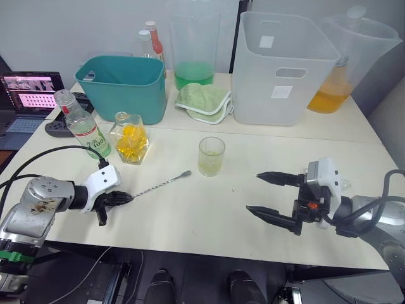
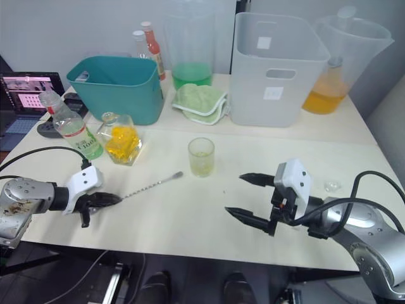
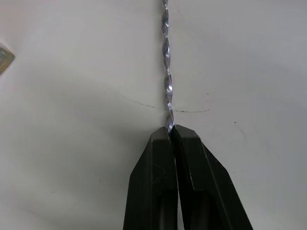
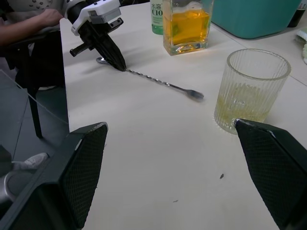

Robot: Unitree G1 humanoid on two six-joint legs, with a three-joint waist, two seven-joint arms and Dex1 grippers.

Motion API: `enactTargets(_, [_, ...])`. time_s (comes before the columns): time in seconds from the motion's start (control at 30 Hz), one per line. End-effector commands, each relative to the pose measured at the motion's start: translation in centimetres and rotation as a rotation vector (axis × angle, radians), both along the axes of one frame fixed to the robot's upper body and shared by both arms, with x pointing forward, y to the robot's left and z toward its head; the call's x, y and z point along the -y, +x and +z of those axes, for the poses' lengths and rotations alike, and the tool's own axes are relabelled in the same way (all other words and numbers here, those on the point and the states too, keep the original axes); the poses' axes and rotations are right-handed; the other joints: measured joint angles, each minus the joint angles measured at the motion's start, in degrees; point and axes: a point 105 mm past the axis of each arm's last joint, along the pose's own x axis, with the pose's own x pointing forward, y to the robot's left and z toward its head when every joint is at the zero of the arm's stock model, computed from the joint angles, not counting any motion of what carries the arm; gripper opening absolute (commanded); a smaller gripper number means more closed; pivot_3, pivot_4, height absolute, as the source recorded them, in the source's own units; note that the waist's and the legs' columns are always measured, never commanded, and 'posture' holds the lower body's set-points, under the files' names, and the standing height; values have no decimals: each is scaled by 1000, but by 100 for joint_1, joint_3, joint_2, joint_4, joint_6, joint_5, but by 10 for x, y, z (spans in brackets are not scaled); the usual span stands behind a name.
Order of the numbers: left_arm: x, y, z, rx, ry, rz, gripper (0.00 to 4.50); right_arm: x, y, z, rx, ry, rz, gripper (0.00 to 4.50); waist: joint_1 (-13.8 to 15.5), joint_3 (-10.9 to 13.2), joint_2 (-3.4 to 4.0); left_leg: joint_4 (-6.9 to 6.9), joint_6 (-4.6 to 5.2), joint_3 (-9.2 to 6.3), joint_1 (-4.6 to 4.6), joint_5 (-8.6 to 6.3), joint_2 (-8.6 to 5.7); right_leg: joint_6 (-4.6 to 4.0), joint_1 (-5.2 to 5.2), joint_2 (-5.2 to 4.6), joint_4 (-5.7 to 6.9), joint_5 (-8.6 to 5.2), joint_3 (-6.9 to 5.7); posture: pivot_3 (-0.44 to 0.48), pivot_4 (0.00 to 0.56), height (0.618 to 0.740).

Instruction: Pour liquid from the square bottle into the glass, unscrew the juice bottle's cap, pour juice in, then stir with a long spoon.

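Left wrist view: we see our left claw (image 3: 171, 132) clamped on the spoon (image 3: 166, 67) at its near end, the spoon lying flat on the table (image 1: 190, 215) toward the glass (image 1: 211, 156). Right claw (image 1: 269, 196) hovers low, fingers wide apart (holding nothing).

spoon (image 3: 166, 72) far end cut off | laptop (image 1: 28, 101) cropped by edge

The left gripper (image 1: 120, 198) pinches the long spoon (image 1: 161, 184) lying on the table (image 1: 190, 215).
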Motion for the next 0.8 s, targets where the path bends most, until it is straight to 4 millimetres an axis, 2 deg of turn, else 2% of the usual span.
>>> enactTargets(0.03, [-12, -2, 2, -6, -92, 85, 15, -2, 5, 9, 12, 10, 33, 4500, -33, 0, 0, 0, 0, 0, 0, 0, 0, 0, 0, 0, 0, 0, 0, 0, 150, 732])
enactTargets(0.23, [-5, 1, 36, 102, -257, 92, 15, -1, 14, 14, -8, 39, 45, 4500, 14, 10, -15, 1, 1, 0, -14, 1, 0, -3, -20, 0, 11, 3, 0, 0, 150, 732])
enactTargets(0.33, [8, -8, 75, 118, -489, 80, 15, -5, 3, 25, -60, 119, 134, 4500, 44, 20, -29, 1, 0, 0, -27, 1, 0, 15, -25, 0, 11, 28, -2, 0, 150, 732])
enactTargets(0.43, [19, -15, 103, 164, -621, 43, 15, -5, 6, 32, -47, 156, 130, 4500, 34, 21, -31, 1, 1, 0, -27, 0, 0, 19, -25, 0, 11, 31, -2, 0, 150, 732])
enactTargets(0.5, [25, -18, 115, 186, -670, 19, 15, -5, 7, 36, -43, 173, 127, 4500, 28, 21, -32, 2, 1, -1, -23, 0, 0, 22, -24, 0, 11, 29, -2, 0, 150, 732])
enactTargets(0.57, [39, -16, 122, 208, -696, 1, 15, -9, 12, 42, -49, 220, 107, 4500, 14, 21, -32, 2, 1, -1, -20, 0, 0, 23, -23, 0, 11, 29, -2, 0, 150, 732])
enactTargets(0.63, [61, -13, 130, 219, -737, -38, 15, -18, 24, 48, -43, 267, 60, 4500, 6, 22, -33, 4, 1, -1, -16, 1, 0, 23, -18, 0, 11, 29, -2, 0, 150, 732])
enactTargets(0.8, [106, -4, 135, 286, -741, -85, 15, -38, 56, 59, -59, 414, -98, 4500, 1, 21, -35, 12, 0, -1, -18, 1, 0, 18, -14, 0, 13, 36, -2, 0, 150, 732])
